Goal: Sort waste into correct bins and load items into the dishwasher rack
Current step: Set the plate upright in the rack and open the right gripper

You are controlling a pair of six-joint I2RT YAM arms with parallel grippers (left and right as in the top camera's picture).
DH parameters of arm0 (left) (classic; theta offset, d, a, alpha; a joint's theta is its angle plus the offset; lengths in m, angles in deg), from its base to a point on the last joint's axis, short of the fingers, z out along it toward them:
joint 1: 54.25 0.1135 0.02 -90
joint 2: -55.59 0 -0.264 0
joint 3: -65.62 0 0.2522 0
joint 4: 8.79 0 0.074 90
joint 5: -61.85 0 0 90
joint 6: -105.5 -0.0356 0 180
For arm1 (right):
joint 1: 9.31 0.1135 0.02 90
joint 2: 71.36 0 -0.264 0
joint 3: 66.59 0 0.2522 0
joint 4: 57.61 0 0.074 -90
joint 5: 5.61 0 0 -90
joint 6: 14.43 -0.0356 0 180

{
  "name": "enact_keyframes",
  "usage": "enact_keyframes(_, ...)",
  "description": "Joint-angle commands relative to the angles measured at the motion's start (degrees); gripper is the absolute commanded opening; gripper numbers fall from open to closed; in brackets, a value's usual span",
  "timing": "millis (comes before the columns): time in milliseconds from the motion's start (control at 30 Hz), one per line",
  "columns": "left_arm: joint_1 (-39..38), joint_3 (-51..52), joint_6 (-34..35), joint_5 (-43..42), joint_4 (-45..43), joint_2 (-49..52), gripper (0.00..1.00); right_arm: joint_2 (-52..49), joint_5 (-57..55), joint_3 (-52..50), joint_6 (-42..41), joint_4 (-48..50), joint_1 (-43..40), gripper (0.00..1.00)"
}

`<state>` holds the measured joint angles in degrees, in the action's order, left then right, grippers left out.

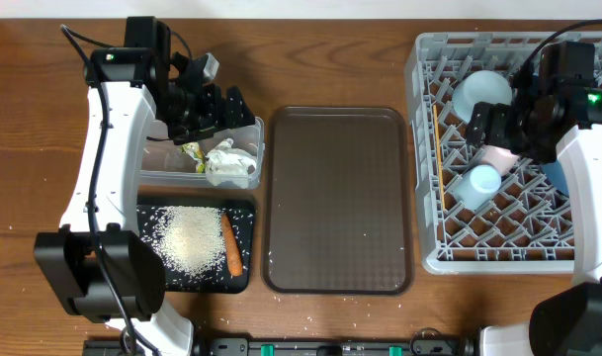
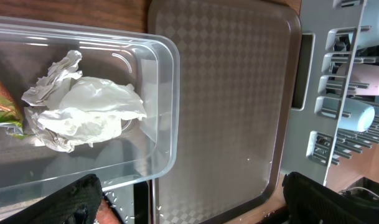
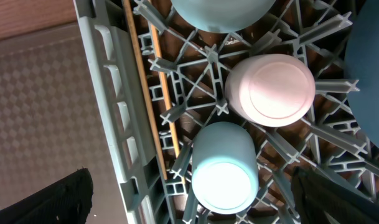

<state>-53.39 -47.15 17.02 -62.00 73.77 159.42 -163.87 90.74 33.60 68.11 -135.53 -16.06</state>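
Note:
My left gripper (image 1: 214,117) hangs open and empty over the clear tub (image 1: 157,158), which holds crumpled white paper (image 2: 86,115) and a green-yellow wrapper (image 2: 2,106). The black tray (image 1: 243,213) below it carries rice (image 1: 192,237) and a carrot (image 1: 232,245). My right gripper (image 3: 195,202) is open above the grey rack (image 1: 424,148), its fingers apart from the upturned light blue cup (image 3: 223,174). A pink cup (image 3: 270,87), pale blue bowl (image 3: 220,12), chopsticks (image 3: 149,93) and dark blue plate (image 3: 369,43) also sit in the rack. The right arm partly hides the plate.
A brown serving tray (image 1: 338,198) lies between the bins and the rack, with a few rice grains on it. Stray grains dot the wooden table near its front edge (image 1: 310,318). The arm bases stand at the front left and front right.

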Motion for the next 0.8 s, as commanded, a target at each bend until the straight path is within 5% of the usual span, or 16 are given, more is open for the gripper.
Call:
enact_keyframes(0, 0.13, 0.33, 0.04, 0.48, 0.20, 0.28, 0.95, 0.90, -0.76, 0.11, -0.63, 0.11, 0.39, 0.99)
enact_keyframes(500, 0.13, 0.33, 0.04, 0.48, 0.20, 0.28, 0.95, 2.08, -0.79, -0.04, -0.63, 0.11, 0.39, 0.99)
enact_keyframes(767, 0.13, 0.33, 0.04, 0.48, 0.20, 0.28, 0.95, 13.53, -0.76, -0.04, -0.63, 0.11, 0.42, 0.99)
